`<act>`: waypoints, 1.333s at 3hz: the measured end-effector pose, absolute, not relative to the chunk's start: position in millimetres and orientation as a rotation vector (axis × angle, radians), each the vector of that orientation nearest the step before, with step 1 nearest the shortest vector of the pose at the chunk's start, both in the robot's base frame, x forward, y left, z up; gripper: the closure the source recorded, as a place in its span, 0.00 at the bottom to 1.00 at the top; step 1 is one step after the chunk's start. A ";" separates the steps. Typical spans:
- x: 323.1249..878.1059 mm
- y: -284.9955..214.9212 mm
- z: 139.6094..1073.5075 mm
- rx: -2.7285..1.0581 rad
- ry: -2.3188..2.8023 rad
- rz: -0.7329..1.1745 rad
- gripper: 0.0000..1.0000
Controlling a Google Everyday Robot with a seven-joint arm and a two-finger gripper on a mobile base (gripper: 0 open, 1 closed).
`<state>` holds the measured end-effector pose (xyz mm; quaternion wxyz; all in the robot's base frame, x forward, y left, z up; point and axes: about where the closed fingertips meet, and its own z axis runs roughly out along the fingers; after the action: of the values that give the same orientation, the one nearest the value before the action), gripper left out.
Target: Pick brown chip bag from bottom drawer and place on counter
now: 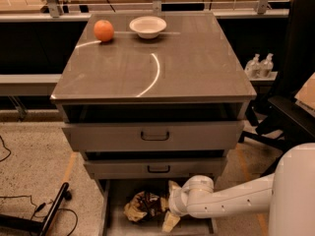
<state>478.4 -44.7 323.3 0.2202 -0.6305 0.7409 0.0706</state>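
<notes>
The brown chip bag (144, 205) lies crumpled on the floor of the open bottom drawer (114, 221), left of centre. My gripper (170, 205) is down inside that drawer, right beside the bag's right edge. Its two tan fingers (173, 186) are spread apart, one toward the back and one toward the front, with the bag's right end at or just inside the gap. I cannot tell whether they touch it. The white arm (231, 200) reaches in from the lower right. The counter (187, 63) is the glossy grey-brown cabinet top above.
An orange fruit (104, 30) and a white bowl (147, 26) sit at the back of the counter. Two wider drawers with black handles (155, 135) stand slightly open above the bottom drawer. A black chair (290, 112) is on the right, and cables and a black bar (51, 211) lie on the floor at left.
</notes>
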 end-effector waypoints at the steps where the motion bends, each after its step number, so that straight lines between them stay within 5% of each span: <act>1: 485.5 -29.1 287.9 -1.713 2.035 0.228 0.00; 4: 504.2 26.3 223.4 -1.622 1.942 0.349 0.00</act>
<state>504.2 26.3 223.4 0.2896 -0.6079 0.7276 0.1308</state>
